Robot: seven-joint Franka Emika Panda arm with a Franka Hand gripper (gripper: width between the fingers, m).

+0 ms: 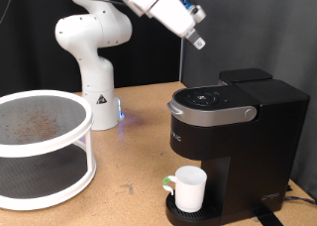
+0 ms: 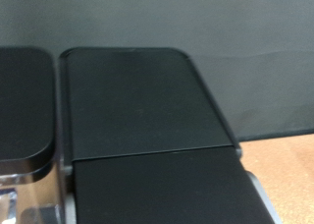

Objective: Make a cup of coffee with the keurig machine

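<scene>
The keurig machine (image 1: 233, 127) is a boxy black coffee maker at the exterior view's right, lid closed, silver-rimmed top with a grey handle. The white cup (image 1: 188, 188) stands on its round drip tray (image 1: 188, 212) under the spout. The cup's handle is partly green. My gripper (image 1: 198, 40) hangs in the air above the machine's top, well clear of it. The wrist view shows mostly the machine's flat black top (image 2: 137, 106); no fingers show there.
A white two-tier round rack (image 1: 42, 147) stands at the exterior view's left. The arm's white base (image 1: 99, 97) sits at the back of the wooden table (image 1: 129, 176). A black curtain is behind.
</scene>
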